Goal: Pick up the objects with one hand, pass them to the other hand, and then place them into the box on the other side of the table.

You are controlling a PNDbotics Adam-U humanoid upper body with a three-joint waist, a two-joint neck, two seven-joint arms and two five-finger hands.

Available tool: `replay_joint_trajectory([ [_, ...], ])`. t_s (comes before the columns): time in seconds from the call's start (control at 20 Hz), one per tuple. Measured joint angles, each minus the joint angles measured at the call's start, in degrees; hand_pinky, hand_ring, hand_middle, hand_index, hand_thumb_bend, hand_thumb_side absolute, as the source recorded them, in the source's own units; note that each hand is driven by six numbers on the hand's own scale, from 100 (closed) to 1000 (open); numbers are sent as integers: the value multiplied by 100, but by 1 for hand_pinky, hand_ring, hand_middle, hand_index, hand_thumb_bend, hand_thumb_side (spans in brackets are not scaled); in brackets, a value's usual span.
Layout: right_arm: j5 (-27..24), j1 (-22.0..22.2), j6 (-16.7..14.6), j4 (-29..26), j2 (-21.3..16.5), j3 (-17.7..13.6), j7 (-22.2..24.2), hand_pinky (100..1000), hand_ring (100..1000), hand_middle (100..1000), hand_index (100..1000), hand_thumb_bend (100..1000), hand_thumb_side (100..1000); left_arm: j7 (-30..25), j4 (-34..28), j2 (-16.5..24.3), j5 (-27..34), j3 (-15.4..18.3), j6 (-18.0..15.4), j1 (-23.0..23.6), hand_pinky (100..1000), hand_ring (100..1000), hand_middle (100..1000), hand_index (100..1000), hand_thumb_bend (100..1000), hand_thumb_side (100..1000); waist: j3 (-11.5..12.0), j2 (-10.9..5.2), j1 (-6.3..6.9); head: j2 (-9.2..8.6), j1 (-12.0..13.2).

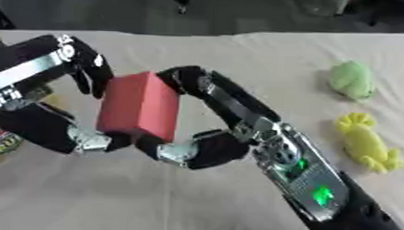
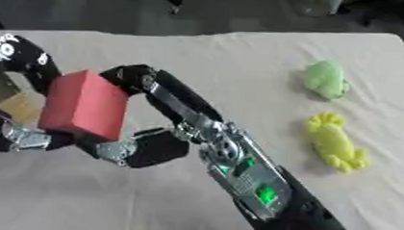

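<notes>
Red block [image 1: 140, 106] sits up in the air between both hands. The right hand [image 1: 206, 136] and left hand [image 1: 64, 102] both grasp it, mid-pass. The green toy [image 1: 352, 80] and yellow toy [image 1: 367, 142] wait on the right.

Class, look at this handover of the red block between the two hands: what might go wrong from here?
1. Both hands, left hand and right hand, hold the red block above the table; if the right lets go too early, the block could drop.
2. The box shows only partly at the left edge, so the drop could miss it.
</notes>
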Motion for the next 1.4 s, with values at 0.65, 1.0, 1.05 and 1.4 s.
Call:
replay_joint_trajectory([
  [0.65, -148, 47, -183, -3, -29, -83, 59, 803, 685, 677, 816, 449, 447, 130, 68, 205, -107, 102, -150, 134, 584, 593, 395, 365, 434, 192, -2, 10, 2, -50, 4],
  [1.0, -253, 48, -43, -3, -29, -79, 91, 804, 677, 671, 802, 393, 412, 203, 57, 192, -82, 107, -208, 127, 574, 585, 389, 380, 423, 211, -3, 48, 2, -51, 6],
  [1.05, -259, 48, -12, -3, -29, -80, 94, 804, 678, 672, 802, 386, 413, 218, 55, 177, -81, 111, -218, 113, 573, 584, 389, 403, 401, 224, -2, 51, 2, -51, 7],
  [1.4, -314, 46, 101, -4, -37, -94, 110, 803, 676, 672, 799, 362, 407, 237, 19, 34, -95, 114, -327, -30, 598, 613, 476, 720, 584, 113, -2, 64, -1, -64, 7],
])
